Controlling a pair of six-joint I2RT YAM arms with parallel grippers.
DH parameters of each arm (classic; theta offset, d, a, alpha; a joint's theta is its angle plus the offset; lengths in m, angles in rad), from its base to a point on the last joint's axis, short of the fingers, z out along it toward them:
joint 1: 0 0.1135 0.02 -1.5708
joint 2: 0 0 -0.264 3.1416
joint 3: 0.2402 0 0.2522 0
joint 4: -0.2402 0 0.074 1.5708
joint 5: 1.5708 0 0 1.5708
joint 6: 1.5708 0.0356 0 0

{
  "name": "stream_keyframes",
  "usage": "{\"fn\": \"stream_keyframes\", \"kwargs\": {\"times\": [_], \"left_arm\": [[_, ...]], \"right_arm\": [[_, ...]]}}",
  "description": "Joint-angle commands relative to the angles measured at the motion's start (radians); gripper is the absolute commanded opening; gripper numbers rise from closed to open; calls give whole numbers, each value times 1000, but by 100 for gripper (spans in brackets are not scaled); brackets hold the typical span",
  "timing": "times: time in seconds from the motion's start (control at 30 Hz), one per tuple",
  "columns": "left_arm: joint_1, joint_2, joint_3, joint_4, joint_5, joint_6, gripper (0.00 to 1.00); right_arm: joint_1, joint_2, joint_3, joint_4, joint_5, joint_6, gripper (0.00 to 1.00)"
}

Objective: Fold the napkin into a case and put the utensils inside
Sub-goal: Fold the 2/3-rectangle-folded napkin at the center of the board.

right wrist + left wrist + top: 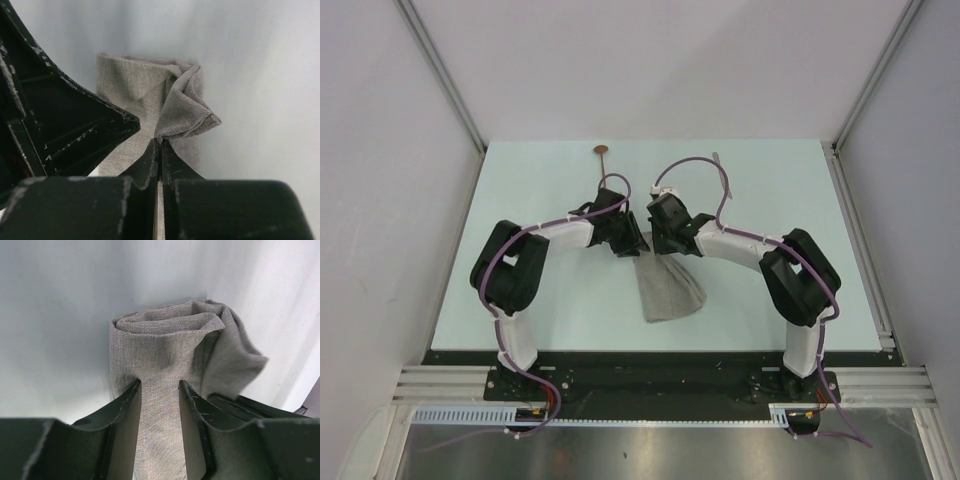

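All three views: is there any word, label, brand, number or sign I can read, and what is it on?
No readable text in any view.
napkin: plain woven cloth, no tag or print showing.
left gripper, right gripper: bare black fingers, only scuff marks.
table: plain surface, no markings.
base plate: the small fittings at its ends are too small to tell whether they carry text.
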Motion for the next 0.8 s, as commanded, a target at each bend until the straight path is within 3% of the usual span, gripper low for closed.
{"fn": "stream_keyframes", "kwargs": {"times": [0.0, 0.3, 0.47, 0.77], "left_arm": [[3, 2, 3, 31, -2, -11, 40], [2, -26, -24, 42, -14, -19, 38], [3, -70, -46, 45, -25, -22, 38], [6, -109, -40, 19, -11, -8, 37]], "right_arm": [[0, 34, 22, 47, -112, 74, 0], [-45, 65, -69, 216, -247, 127, 0], [-79, 49, -215, 435, -375, 124, 0], [-123, 12, -344, 639, -504, 79, 14]]}}
